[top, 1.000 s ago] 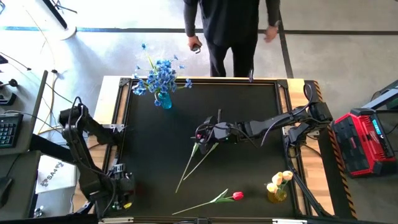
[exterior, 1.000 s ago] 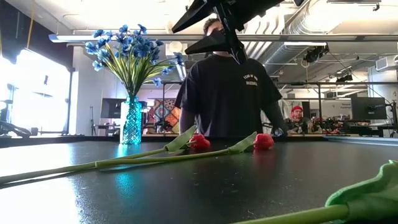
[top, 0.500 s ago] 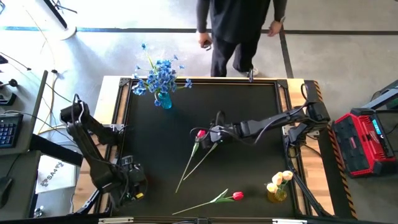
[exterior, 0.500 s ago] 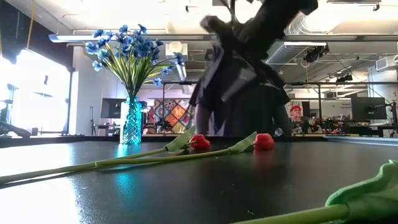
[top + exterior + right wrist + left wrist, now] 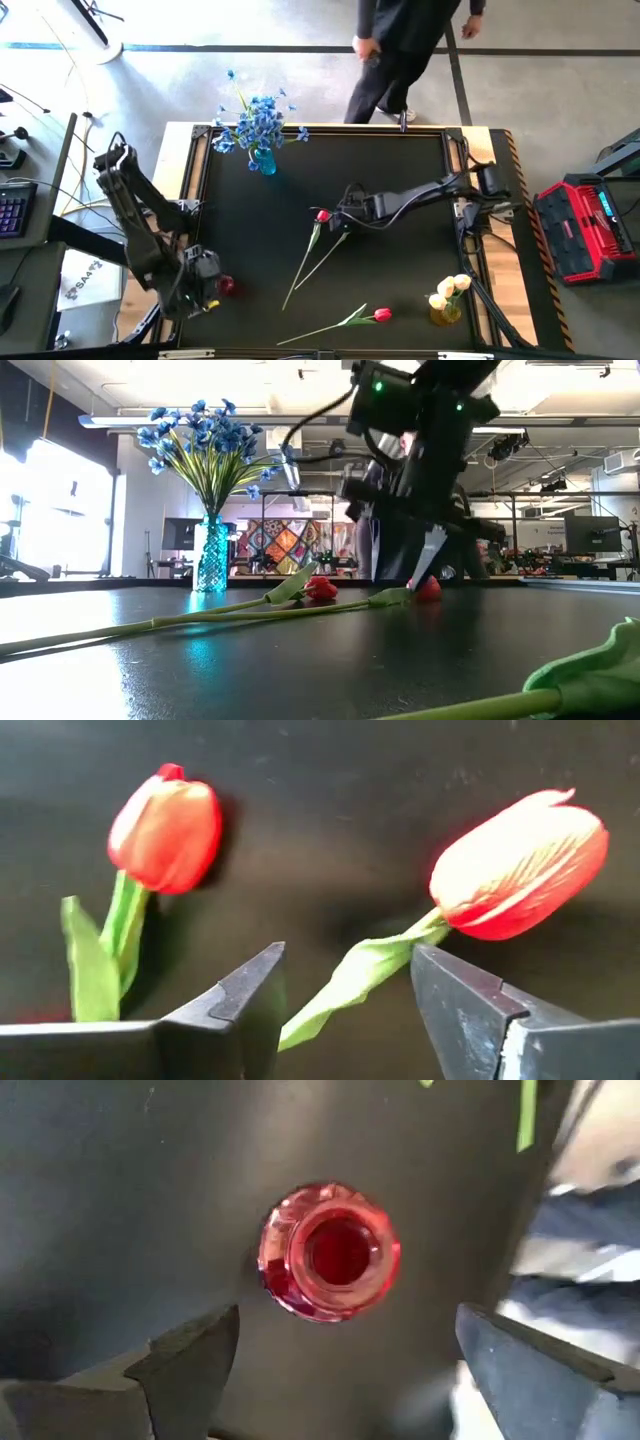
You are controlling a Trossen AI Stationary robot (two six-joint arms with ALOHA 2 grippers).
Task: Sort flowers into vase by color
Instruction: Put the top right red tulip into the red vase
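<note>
My right gripper [image 5: 345,995] is down at the middle of the surface [image 5: 400,180], its fingers [image 5: 250,995] apart with a tulip stem and leaf between them, not closed on it. That tulip's [image 5: 520,865] red head lies just past my fingertips; in the high view the gripper covers it. A second red tulip [image 5: 322,215] lies just beside it, and the two stems run together toward the near edge, close alongside each other. In the low view both red heads rest on the surface, with my right gripper [image 5: 425,560] reaching down to the one on the right.

My left gripper [image 5: 345,1350] is at the near left corner, fingers wide, holding nothing. Between and beyond them stands a small red vase [image 5: 330,1252], upright, its mouth open and nothing in it that I can see.

A third red tulip [image 5: 380,315] lies near the near edge, its stem pointing toward the left. The yellow tulips [image 5: 450,290] stand in a yellow vase [image 5: 445,313] at the near right corner. The blue sprays [image 5: 262,118] fill a blue vase [image 5: 265,162] by the far edge, toward the left corner.

A person [image 5: 405,40] in dark clothes is beyond the far edge.
</note>
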